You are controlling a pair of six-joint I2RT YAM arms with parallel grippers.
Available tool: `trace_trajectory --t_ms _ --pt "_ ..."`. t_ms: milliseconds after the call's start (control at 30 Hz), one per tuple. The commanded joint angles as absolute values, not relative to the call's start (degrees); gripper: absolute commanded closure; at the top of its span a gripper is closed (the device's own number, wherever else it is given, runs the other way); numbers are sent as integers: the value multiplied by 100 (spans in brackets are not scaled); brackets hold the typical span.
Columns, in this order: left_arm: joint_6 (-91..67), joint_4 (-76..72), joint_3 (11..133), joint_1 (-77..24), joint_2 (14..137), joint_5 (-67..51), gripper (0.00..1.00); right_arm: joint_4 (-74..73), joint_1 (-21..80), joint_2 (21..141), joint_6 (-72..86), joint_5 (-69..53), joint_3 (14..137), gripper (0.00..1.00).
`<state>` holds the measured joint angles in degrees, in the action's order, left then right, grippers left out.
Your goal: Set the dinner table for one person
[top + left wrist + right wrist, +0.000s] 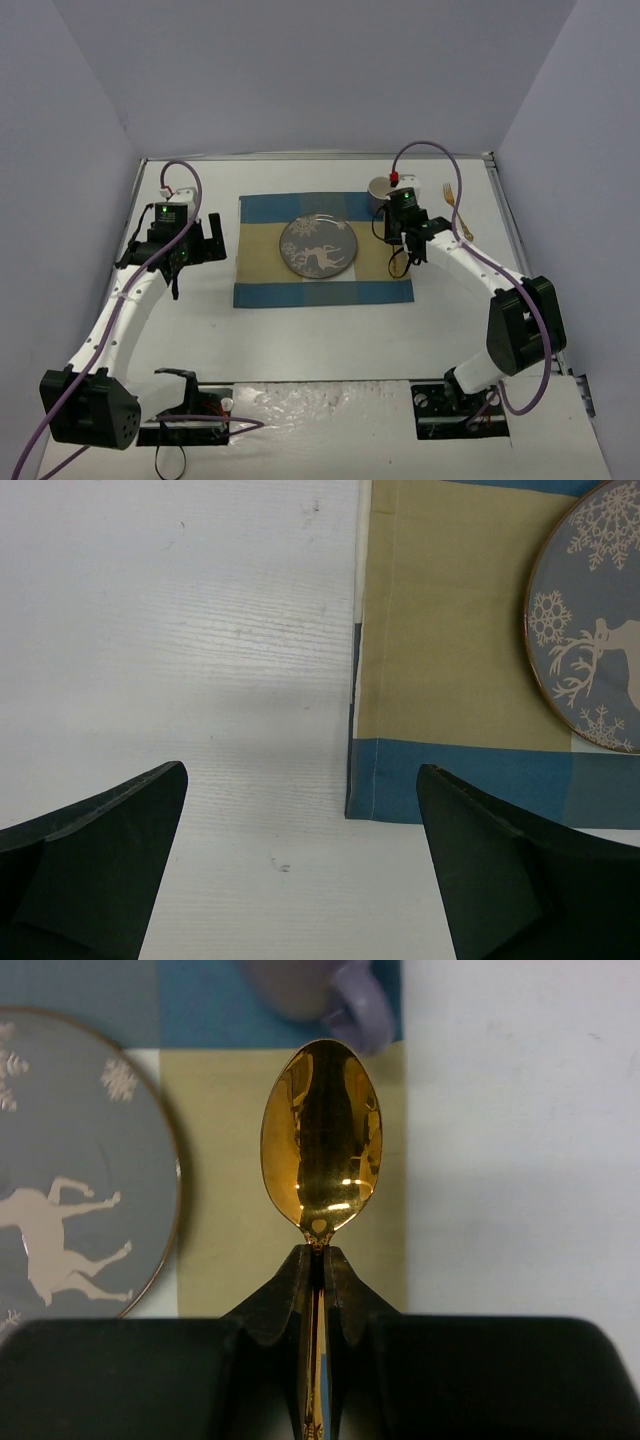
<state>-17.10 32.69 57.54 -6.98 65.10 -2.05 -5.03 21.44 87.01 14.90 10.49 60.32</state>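
The dinner table [330,340] lies white under both arms, between pale lilac walls. The right gripper [318,1257] is clenched on a gold spoon [322,1140], whose bowl points ahead toward a lilac mug [335,990]. A reindeer plate [70,1160] sits to its left on the checked placemat [230,1210]. The left gripper [302,770] hangs released above the placemat's edge. A gold fork [452,200] lies to the right gripper's right.

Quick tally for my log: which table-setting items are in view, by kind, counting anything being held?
Placemat: 1
Plate: 1
Mug: 1
Fork: 1
Spoon: 1, held in the right gripper
Total: 5
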Motion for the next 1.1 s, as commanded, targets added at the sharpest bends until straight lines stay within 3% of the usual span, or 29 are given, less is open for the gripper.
trace_trajectory --t_ms 0,533,1067 --pt "-1705 3087 6056 -650 6439 -105 3 -90 2654 8793 1550 1464 5791 100" --pt "-1697 3085 6038 -659 6512 -70 3 772 2795 10061 1635 1783 5765 100" --pt "-1704 3076 6038 -650 6521 -88 3 1150 2522 10166 1500 1575 5646 100"
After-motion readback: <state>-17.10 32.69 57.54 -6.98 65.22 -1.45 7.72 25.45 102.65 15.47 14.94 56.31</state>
